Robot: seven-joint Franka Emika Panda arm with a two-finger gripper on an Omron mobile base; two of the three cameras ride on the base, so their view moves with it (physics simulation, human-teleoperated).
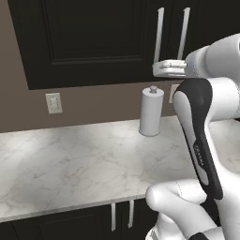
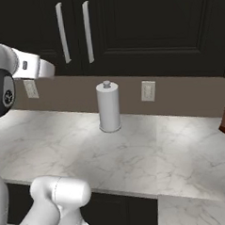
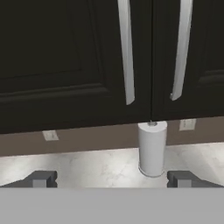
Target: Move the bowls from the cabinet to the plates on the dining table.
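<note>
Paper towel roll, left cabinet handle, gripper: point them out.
paper towel roll (image 3: 152,148): hand view, mid-body.
left cabinet handle (image 3: 126,52): hand view, mid-bar.
gripper (image 3: 111,179): hand view, between open fingertips.

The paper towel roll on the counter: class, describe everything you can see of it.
The paper towel roll is a plain white cylinder standing upright on a small round base, with a grey knob topping its centre post. It looks like smooth, soft paper wound tightly. It rests on the marble counter, close to the brown back wall, directly below the two silver handles of the closed dark cabinet. Nothing but the counter touches it.
</note>
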